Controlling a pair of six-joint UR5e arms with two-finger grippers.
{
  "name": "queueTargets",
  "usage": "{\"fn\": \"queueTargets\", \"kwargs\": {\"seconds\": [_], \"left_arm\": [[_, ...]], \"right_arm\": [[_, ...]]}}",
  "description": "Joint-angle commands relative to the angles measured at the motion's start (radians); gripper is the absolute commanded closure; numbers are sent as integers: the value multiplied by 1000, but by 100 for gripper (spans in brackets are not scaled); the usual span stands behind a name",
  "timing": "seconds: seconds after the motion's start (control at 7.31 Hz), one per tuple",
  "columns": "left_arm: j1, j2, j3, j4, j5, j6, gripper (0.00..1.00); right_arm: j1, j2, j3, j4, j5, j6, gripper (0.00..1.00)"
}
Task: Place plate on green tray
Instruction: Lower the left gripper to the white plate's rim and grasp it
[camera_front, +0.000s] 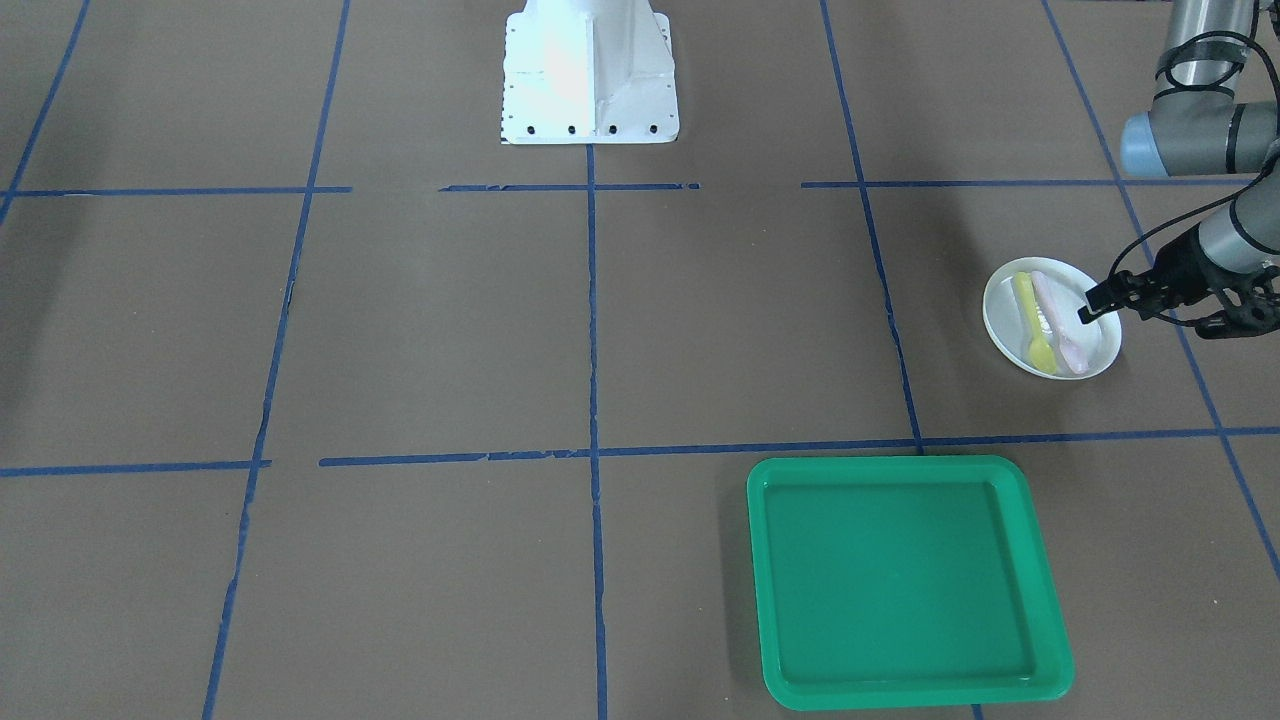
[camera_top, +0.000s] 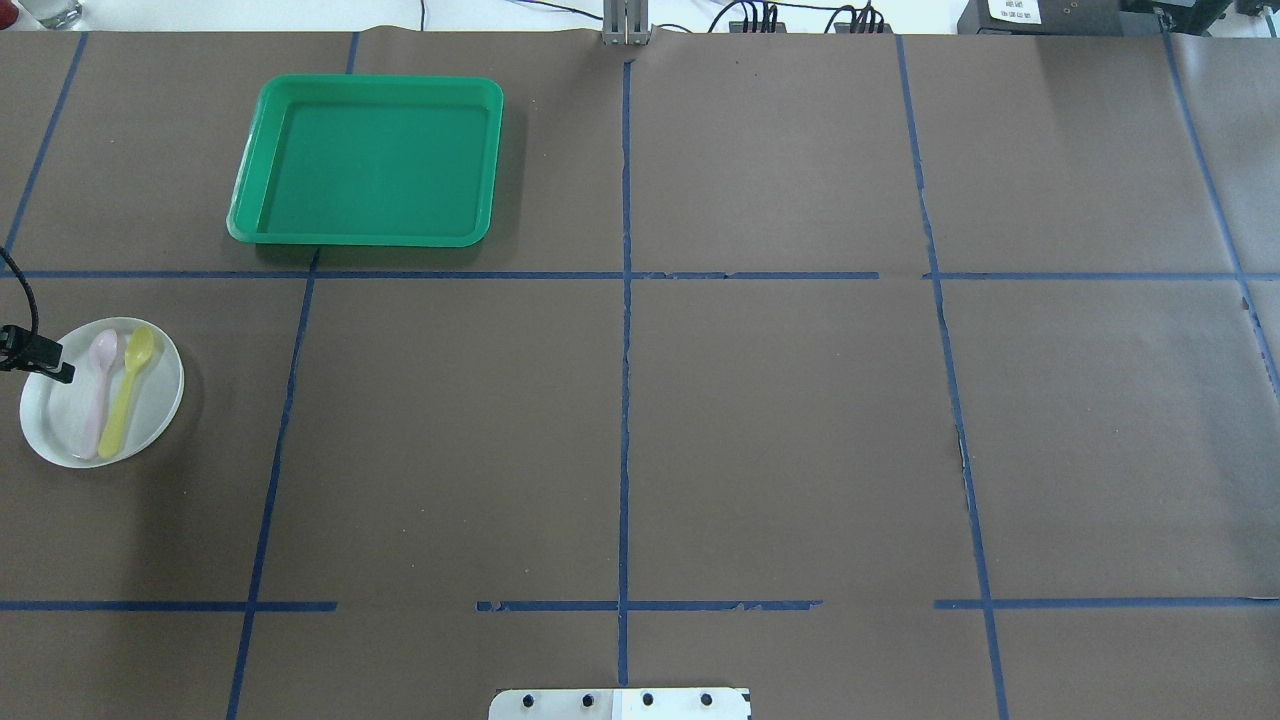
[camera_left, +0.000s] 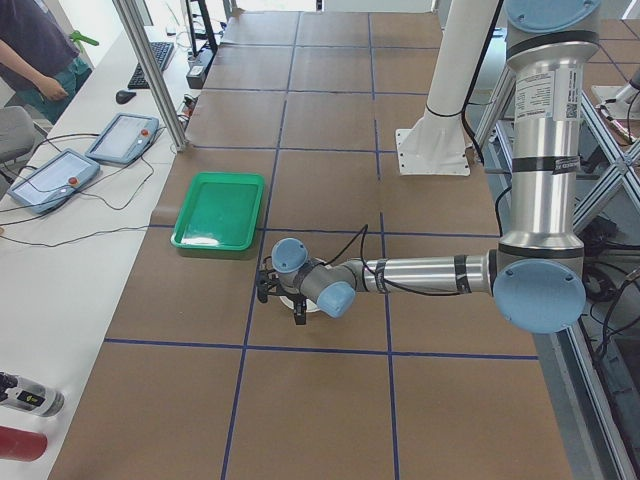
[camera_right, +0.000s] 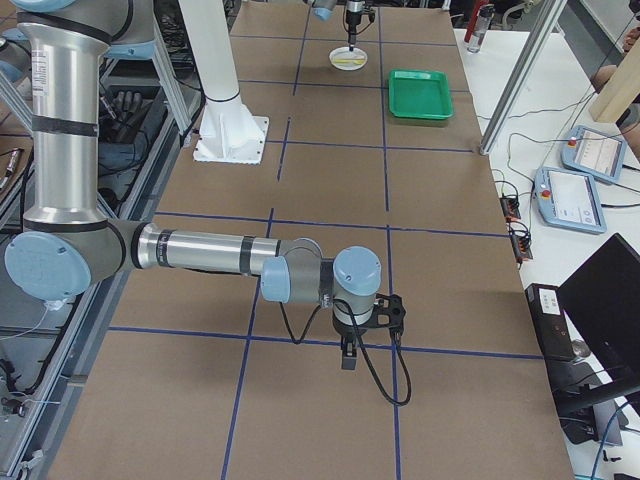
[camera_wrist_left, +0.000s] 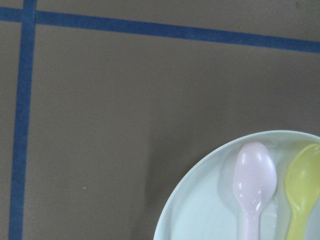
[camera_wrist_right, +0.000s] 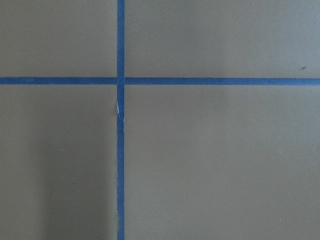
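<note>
The white plate lies well in from the table's edge on my left side and carries a pink spoon and a yellow spoon. It also shows in the overhead view and the left wrist view. My left gripper is open and straddles the plate's outer rim, with one finger over the plate's inside. The green tray sits empty further out on the table, apart from the plate, also in the overhead view. My right gripper hovers over bare table far from both; it is open.
A white post stands at the table's middle near edge. Blue tape lines grid the brown table. A side bench with teach pendants and a person runs beyond the tray's side.
</note>
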Motion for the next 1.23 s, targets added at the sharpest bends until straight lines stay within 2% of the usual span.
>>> {"fn": "queueTargets", "kwargs": {"seconds": [0.0, 0.82, 0.96, 1.09], "left_arm": [[6, 0, 3, 0, 8, 3, 10], [16, 2, 31, 2, 27, 9, 14], [16, 2, 31, 2, 27, 9, 24], [16, 2, 29, 2, 27, 8, 48]], "right_arm": [[0, 0, 1, -1, -2, 0, 0], [0, 0, -1, 1, 0, 0, 0], [0, 0, 1, -1, 0, 0, 0], [0, 0, 1, 1, 0, 0, 0]]}}
